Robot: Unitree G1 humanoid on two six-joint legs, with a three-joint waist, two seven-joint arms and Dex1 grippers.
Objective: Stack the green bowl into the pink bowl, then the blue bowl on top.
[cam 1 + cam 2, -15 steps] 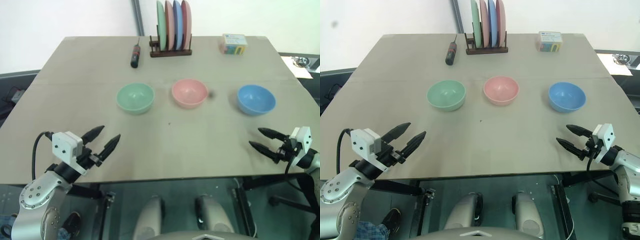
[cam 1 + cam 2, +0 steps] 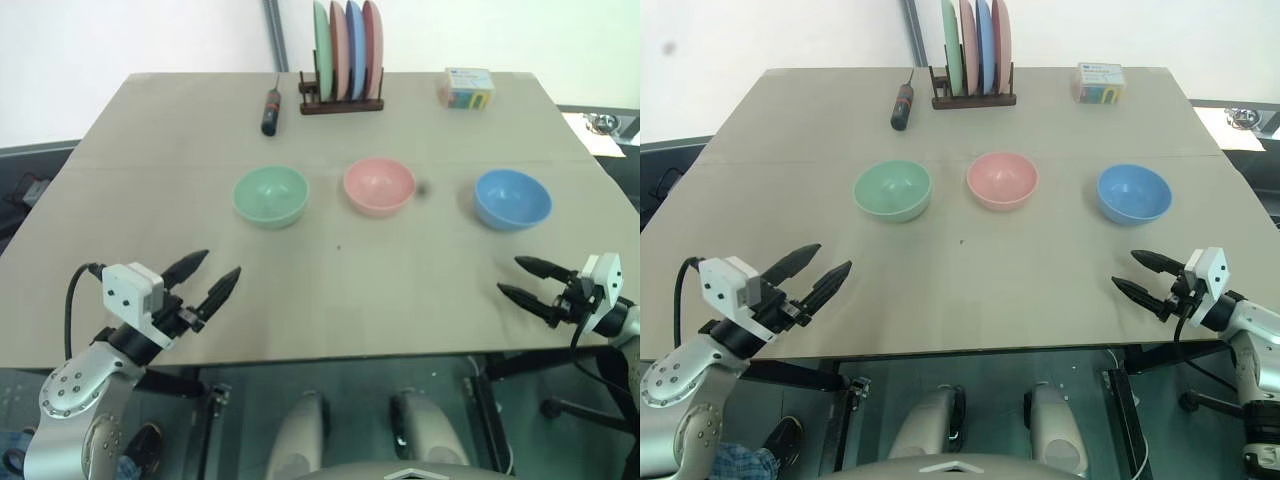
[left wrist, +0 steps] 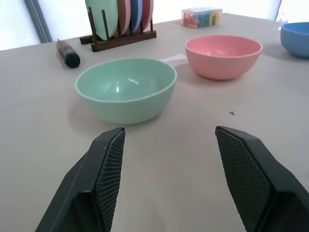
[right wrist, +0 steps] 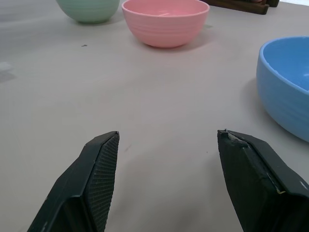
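1. My left pincer hangs at lower left of the frame, fingers apart and empty; my right pincer at lower right is likewise parted, holding nothing.
2. The green bowl sits just ahead, left of centre on the desk; pink bowl centre; blue bowl right, all apart.
3. I judge the reach comes first: take the green rim with one finger inside, one outside; lift clear before crossing to pink.
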